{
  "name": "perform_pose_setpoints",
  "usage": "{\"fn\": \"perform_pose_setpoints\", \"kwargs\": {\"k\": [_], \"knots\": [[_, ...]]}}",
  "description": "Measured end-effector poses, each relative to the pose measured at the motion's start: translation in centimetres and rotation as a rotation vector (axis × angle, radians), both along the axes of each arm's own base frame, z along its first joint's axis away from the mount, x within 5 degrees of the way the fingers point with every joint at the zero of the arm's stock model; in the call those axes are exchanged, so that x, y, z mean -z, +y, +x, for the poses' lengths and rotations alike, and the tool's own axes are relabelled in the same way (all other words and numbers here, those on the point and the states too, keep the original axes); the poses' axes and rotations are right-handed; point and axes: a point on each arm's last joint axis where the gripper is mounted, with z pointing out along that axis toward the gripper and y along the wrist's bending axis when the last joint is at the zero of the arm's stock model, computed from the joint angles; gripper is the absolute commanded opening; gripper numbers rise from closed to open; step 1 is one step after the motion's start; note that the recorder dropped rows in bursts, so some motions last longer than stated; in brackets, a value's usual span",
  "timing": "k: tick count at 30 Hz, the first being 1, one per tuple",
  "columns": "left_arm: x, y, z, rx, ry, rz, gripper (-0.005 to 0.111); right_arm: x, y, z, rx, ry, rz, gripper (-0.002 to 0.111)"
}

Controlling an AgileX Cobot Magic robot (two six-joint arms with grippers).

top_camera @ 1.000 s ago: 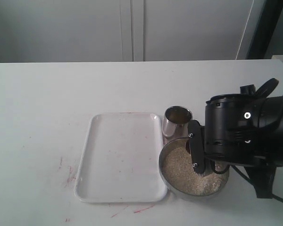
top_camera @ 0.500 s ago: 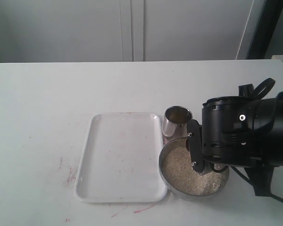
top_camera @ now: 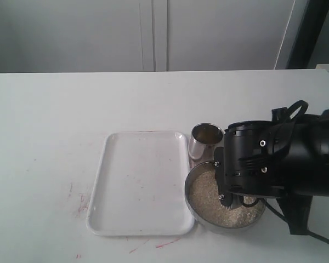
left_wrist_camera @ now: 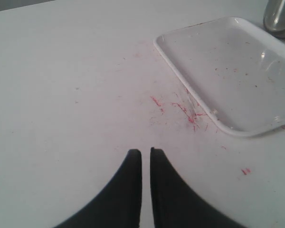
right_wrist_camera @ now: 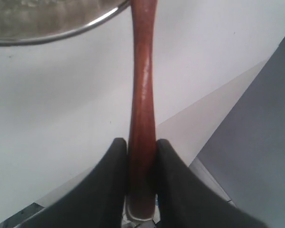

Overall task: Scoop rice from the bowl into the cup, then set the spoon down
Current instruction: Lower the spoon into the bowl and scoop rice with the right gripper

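Right hand [right_wrist_camera: 141, 145] clamped on the spoon [right_wrist_camera: 142, 85] handle, which reaches over the bowl [top_camera: 187, 198] rim. Bowl holds rice [top_camera: 204, 192]. Left hand [left_wrist_camera: 146, 154] slightly open, empty, above the tabletop [left_wrist_camera: 61, 95]. Cup [top_camera: 204, 139] upright just behind the bowl.

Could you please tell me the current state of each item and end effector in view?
Bowl: upright, partly filled.
Rice: in the bowl.
Cup: upright beside the bowl; contents unclear.
Spoon: gripped by its handle, reaching over the bowl's rim; head hidden.
Right end effector: shut on the spoon.
Left end effector: slightly open, holding nothing.
Tray: flat, bare.
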Motion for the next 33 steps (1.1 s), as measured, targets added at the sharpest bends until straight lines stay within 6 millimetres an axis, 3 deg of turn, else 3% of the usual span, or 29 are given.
{"fn": "perform_pose_setpoints", "kwargs": {"k": [15,25,33], "knots": [[0.0,0.0,0.0,0.0,0.0,0.0,0.014,0.6,0.4,-0.9,0.069,0.096,0.083,0.0],[0.0,0.0,0.0,0.0,0.0,0.0,0.014,-0.8,2.5,-0.6,0.101,0.182,0.25,0.0],[0.0,0.0,0.0,0.0,0.0,0.0,0.014,-1.0,2.1,-0.3,0.155,0.211,0.303,0.0]]}}
